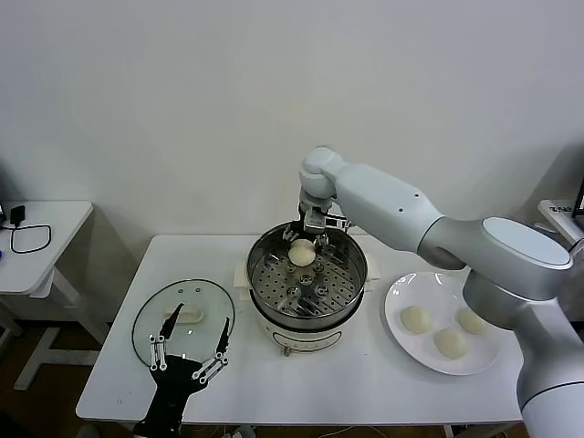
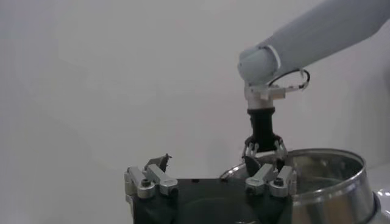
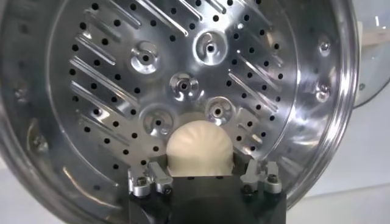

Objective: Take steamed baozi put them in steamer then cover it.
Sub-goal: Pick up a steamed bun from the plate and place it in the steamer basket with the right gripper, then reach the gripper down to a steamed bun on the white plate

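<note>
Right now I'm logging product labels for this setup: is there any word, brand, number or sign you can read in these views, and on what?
None can be read.
The steamer has a small mark on the front of its white base, too small to read.
The cover, the plate and the baozi under the right gripper bear no visible text.

baozi (image 1: 301, 255): cream-white | steamer (image 1: 308, 315): shiny steel (perforated tray), white base | plate (image 1: 398, 301): white

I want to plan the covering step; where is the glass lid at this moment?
In the head view the glass lid lies flat on the table, to the left of the steamer, just beyond the open left gripper.
</note>
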`<control>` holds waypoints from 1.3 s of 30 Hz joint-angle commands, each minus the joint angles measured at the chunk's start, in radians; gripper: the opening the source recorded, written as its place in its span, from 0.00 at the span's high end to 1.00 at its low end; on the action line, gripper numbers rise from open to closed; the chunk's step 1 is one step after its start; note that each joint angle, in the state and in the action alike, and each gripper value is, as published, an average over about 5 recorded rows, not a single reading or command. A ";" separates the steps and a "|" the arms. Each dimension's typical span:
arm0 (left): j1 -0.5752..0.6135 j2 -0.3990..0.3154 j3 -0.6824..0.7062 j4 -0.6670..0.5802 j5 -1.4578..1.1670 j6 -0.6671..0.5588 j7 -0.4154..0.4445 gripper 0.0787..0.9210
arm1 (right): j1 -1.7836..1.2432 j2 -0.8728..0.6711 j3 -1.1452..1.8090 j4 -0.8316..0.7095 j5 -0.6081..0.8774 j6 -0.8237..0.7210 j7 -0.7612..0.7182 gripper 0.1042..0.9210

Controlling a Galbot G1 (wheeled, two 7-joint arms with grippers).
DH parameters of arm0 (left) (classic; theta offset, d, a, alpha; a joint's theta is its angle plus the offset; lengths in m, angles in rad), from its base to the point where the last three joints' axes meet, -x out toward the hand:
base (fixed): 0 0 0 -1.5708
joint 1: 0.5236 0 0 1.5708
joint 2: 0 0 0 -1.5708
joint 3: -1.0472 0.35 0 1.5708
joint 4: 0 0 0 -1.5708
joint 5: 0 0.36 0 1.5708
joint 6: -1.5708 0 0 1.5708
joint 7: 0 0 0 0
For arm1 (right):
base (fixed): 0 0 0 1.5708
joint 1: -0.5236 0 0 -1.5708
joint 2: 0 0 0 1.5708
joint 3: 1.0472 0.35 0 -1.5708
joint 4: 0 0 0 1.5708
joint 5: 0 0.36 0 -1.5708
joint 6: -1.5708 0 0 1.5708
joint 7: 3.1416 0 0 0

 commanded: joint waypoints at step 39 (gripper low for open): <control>-0.030 0.005 0.024 0.033 0.014 0.007 -0.006 0.12 | 0.049 -0.756 -0.418 0.241 0.880 -0.833 -0.017 0.12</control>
